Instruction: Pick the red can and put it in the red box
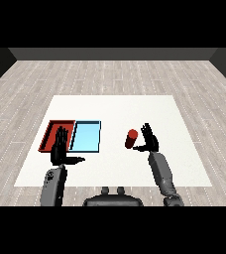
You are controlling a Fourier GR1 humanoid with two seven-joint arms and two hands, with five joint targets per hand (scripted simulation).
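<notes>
A red can (pixel 131 139) stands upright on the white table, right of the two trays. My right hand (pixel 150 140) is just to its right, fingers straight and raised, thumb reaching toward the can's base; it is open and does not hold the can. The red tray (pixel 52 130) lies at the left with nothing visible in it. My left hand (pixel 61 149) hovers over the red tray's near edge, open, fingers straight and thumb pointing right.
A light blue tray (pixel 86 136) lies directly right of the red tray, between it and the can. The white table (pixel 115 109) extends far behind the trays, with grey wood floor around it.
</notes>
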